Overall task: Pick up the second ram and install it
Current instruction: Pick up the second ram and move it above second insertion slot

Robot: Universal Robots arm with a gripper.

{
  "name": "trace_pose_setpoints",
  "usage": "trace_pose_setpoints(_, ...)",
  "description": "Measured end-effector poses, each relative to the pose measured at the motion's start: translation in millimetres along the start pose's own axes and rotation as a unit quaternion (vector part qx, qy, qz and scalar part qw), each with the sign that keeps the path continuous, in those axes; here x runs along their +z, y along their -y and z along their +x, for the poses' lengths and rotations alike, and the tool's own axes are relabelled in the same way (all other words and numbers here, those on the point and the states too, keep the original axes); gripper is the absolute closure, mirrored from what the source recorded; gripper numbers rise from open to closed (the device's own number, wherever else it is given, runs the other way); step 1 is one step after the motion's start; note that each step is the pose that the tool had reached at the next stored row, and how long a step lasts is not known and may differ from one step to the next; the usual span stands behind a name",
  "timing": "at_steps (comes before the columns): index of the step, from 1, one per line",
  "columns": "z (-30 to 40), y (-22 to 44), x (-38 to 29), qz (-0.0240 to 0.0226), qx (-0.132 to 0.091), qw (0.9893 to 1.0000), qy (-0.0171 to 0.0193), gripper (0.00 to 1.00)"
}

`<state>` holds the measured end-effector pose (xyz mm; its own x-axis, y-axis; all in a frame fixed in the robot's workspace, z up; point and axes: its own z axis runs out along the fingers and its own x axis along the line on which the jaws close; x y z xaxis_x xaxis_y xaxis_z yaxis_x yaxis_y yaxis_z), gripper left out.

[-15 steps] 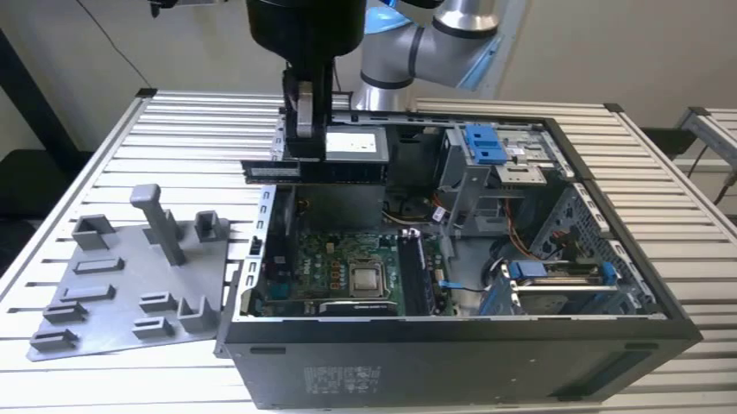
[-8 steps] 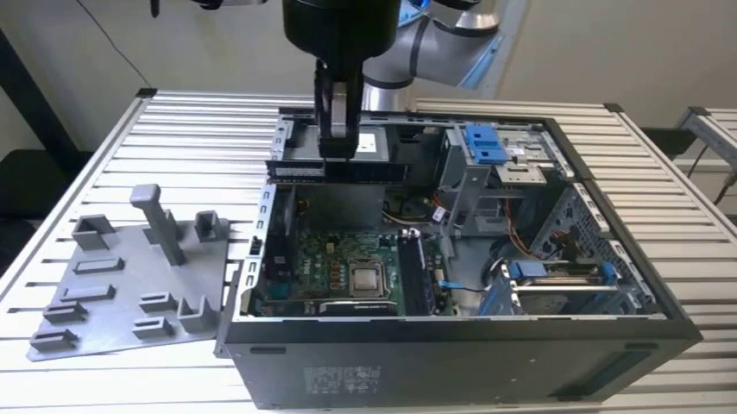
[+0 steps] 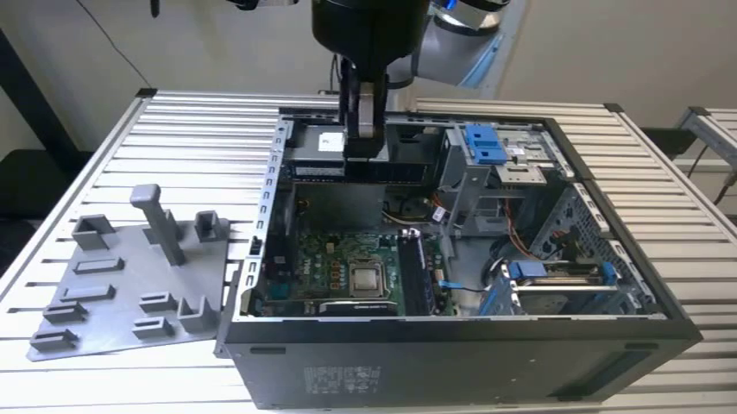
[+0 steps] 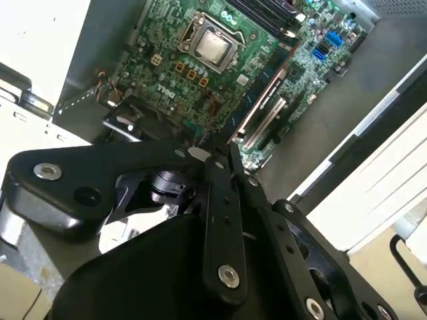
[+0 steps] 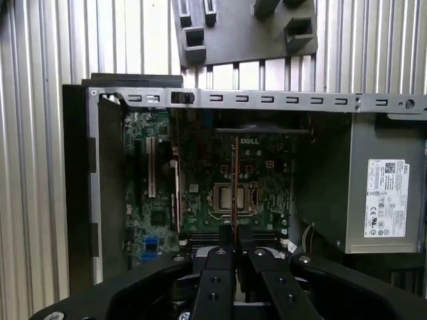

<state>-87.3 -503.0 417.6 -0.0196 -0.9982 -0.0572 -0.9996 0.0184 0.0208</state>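
My gripper (image 3: 362, 145) hangs over the back of the open computer case (image 3: 461, 345), above the motherboard (image 3: 334, 259). In the first wrist view the gripper (image 5: 235, 239) is shut on the second ram (image 5: 235, 180), which shows edge-on as a thin brown line running out from the fingertips over the CPU socket (image 5: 233, 198). The second wrist view shows the ram (image 4: 265, 97) as a thin strip reaching out from the gripper (image 4: 223, 152) across the board. The memory slots (image 3: 415, 272) lie beside the CPU socket (image 3: 368, 278), lower in the case than the gripper.
A flat grey holder tray (image 3: 127, 293) with an upright T-shaped post (image 3: 155, 220) lies on the slatted table at the exterior view's left. The case also holds a power supply (image 5: 373, 193), blue drive brackets (image 3: 486, 142) and cables. Its metal walls rise around the board.
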Motion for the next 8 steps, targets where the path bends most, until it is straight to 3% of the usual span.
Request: trace_pose_setpoints(8, -1.6, 17.1, -0.2, 0.0005, 0.009, 1.0, 0.0002, 0.86)
